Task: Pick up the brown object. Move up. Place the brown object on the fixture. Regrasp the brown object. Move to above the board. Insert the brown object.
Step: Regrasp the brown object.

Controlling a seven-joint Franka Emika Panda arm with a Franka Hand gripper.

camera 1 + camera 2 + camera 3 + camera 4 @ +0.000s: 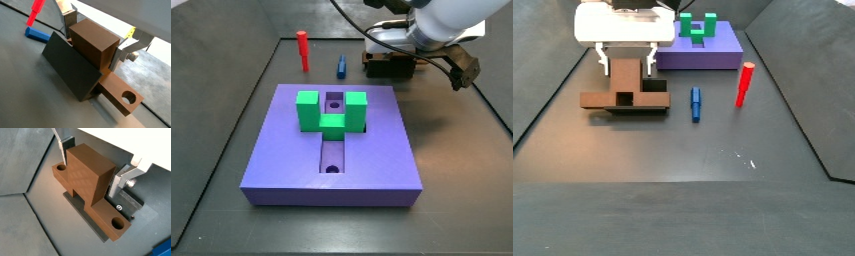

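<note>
I see gripper point(92, 175) open around upright part of brown object point(90, 178), which rests on fixture point(644, 106). Board point(278, 155) with green U-block point(331, 110) stands well apart. Side views and one wrist view show red peg point(744, 83) and blue peg point(696, 102) near fixture. Dark grey floor point(687, 160).

Bright even light, soft shadows, sharp

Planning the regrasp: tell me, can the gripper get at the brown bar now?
Probably yes: the gripper already straddles the brown bar's raised block on the fixture, fingers either side, nothing between.
</note>
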